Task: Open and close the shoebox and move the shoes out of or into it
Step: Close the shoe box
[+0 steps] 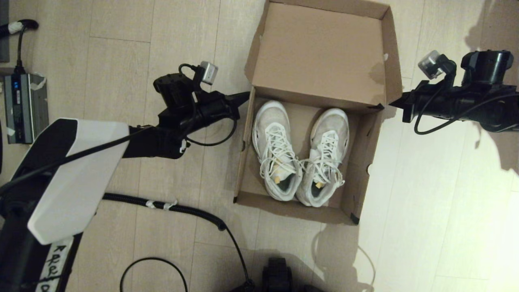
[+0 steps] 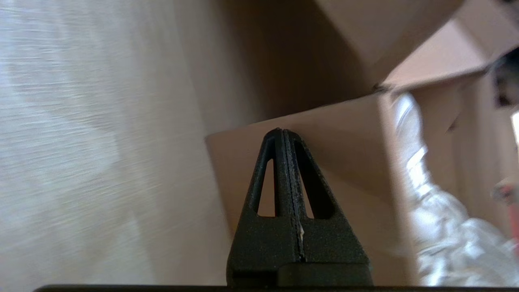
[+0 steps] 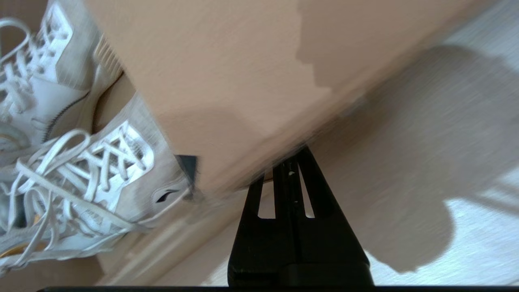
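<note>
One shoebox [image 1: 367, 140] sits open on the floor [image 1: 162, 40], lid [image 1: 320, 52] raised, between both grippers. Left gripper [image 1: 245, 97] at its left rear corner, fingers pressed together, empty. Right gripper [image 1: 394, 103] at right rear corner, likewise clenched, empty. Two shoes [image 1: 300, 156] side by side inside.

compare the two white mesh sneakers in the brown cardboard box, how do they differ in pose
The white mesh sneaker on the robot's left lies with its toe slightly higher in the head view and tilted leftward; the white mesh sneaker on the robot's right sits a bit lower, toe tilted rightward. So the toes spread apart while the heels almost meet. Both rest upright on their soles, laced, toes toward the raised lid, inside the open brown cardboard shoebox.
</note>
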Available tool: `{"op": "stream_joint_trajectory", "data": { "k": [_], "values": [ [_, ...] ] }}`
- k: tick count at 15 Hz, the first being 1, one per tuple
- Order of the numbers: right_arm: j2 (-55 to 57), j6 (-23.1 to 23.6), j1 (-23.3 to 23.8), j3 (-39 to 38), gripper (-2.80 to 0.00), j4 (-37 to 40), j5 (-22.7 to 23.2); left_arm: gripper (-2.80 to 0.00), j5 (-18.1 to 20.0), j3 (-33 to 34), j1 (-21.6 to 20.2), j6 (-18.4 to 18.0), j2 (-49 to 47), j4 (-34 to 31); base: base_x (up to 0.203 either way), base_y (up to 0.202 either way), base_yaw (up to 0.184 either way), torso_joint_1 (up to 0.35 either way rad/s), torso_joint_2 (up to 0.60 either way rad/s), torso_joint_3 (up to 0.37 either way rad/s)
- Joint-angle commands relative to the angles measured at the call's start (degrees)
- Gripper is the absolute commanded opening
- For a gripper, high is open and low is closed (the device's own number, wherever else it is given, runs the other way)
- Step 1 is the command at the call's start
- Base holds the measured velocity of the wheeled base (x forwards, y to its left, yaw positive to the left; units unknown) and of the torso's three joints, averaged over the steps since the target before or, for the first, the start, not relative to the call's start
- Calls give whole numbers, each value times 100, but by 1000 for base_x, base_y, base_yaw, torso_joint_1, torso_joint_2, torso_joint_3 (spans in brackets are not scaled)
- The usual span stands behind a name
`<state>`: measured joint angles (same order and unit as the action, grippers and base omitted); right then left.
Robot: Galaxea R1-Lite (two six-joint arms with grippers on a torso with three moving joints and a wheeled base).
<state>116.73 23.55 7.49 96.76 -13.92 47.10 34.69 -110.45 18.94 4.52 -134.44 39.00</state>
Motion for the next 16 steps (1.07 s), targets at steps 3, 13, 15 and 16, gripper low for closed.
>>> {"op": "stream_joint_trajectory", "data": {
  "k": [3, 13, 15, 16],
  "values": [
    [-264, -28, -69, -667, -280, -209, 19, -280, 21, 514, 113, 82, 363, 29, 0, 0, 0, 0, 0, 0],
    [-370, -404, -73, -928, -280, -876, -219, -280, -119, 2686, 246, 147, 1395, 890, 0, 0, 0, 0, 0, 0],
    [-361, -412, -64, -843, -280, -876, -219, -280, -51, 1877, 45, -50, 1035, 708, 0, 0, 0, 0, 0, 0],
    [-361, -414, -59, -827, -280, -876, -219, -280, -21, 1556, -35, -116, 939, 508, 0, 0, 0, 0, 0, 0]
  ]
}}
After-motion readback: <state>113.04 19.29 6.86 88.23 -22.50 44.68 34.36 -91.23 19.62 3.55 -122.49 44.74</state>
